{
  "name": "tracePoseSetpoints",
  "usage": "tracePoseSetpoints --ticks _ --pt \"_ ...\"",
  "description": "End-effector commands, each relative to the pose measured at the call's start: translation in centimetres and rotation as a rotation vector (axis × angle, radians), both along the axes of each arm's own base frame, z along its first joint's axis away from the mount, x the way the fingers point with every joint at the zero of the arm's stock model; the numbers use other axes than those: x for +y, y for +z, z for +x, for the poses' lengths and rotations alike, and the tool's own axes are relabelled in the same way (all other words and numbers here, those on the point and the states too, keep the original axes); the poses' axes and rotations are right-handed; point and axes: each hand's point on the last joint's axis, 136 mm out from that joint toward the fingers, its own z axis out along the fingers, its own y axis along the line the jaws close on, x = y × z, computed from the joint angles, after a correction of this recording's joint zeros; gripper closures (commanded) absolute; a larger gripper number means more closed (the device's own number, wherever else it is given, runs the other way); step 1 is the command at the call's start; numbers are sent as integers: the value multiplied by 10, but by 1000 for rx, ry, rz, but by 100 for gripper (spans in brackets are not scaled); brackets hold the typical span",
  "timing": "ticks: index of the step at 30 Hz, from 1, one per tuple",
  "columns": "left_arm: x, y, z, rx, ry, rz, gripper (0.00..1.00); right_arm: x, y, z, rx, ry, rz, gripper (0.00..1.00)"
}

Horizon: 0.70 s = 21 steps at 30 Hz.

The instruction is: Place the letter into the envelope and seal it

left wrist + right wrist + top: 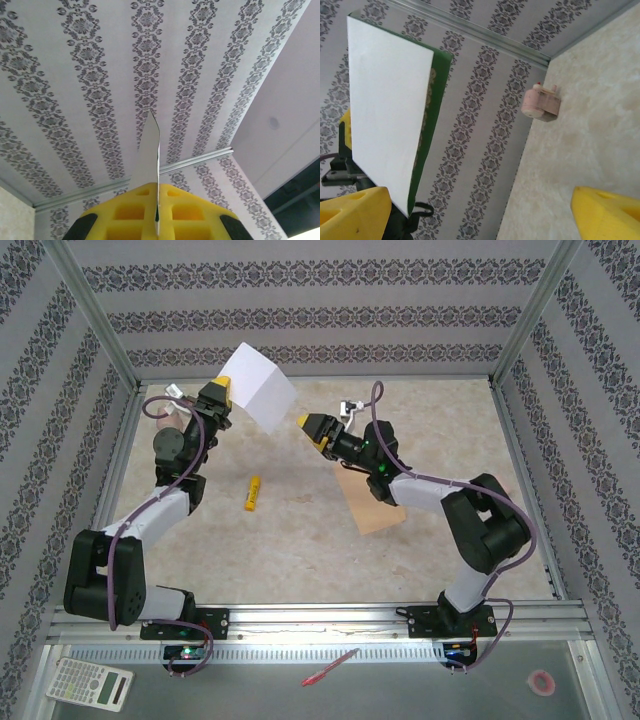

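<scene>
Clamping the letter [257, 383] in the left gripper [221, 393], right gripper [313, 430] spread wide, envelope [375, 512] half-hidden beneath that arm.

No text can be read anywhere; markings on the calculator [90, 683] are too small to tell.

The letter [258, 386] stood in the left gripper [221, 393], the glue stick [252, 493] lay left of the envelope [372, 510] on the table [290, 550].

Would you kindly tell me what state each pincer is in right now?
Left pincer: closed on the letter.
Right pincer: open, holding nothing.
</scene>
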Motion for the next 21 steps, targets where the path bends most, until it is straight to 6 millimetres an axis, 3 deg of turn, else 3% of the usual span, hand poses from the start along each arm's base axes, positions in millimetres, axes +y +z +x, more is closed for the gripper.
tracePoseSetpoints --ticks 1,8,21 --pt "-5 16 -8 -68 -20 -74 100 11 48 2 -137 15 100 7" --pt "-18 9 -6 -55 -46 -69 100 23 71 4 -204 75 184 7" --pt "-26 2 -3 -58 -69 -102 100 33 77 9 -231 117 212 10"
